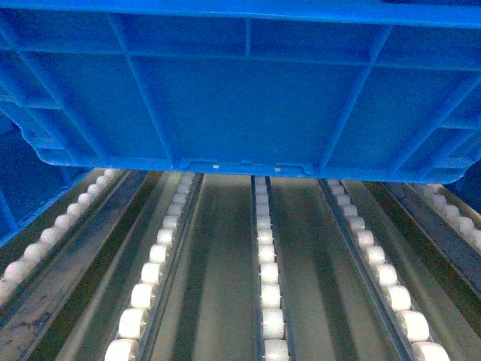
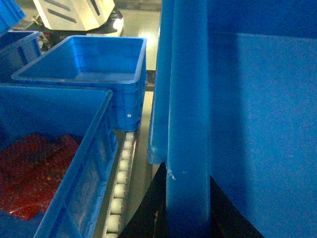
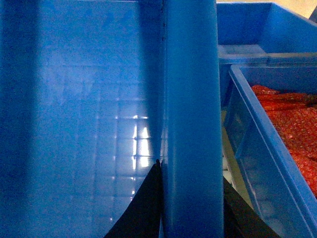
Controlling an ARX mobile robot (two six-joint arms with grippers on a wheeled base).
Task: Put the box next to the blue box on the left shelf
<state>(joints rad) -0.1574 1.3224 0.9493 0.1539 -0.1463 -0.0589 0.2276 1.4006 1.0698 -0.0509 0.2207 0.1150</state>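
We hold the box (image 1: pixel 248 90) above the left shelf (image 1: pixel 225 248).
Each of our 2 end effectors, left (image 2: pixel 187 198) and right (image 3: pixel 190 198), pinches 1 side rim; roller tracks run below, neighbouring crates (image 2: pixel 84 64) lie left.

You are working in a warehouse or factory logistics area: a metal flow rack (image 1: pixel 225 248) with tracks of white rollers (image 1: pixel 268 293), rows of stackable blue plastic crates (image 2: pixel 84 67), some holding red packaged goods (image 3: pixel 292 119), and a white machine (image 2: pixel 74 12) standing behind.
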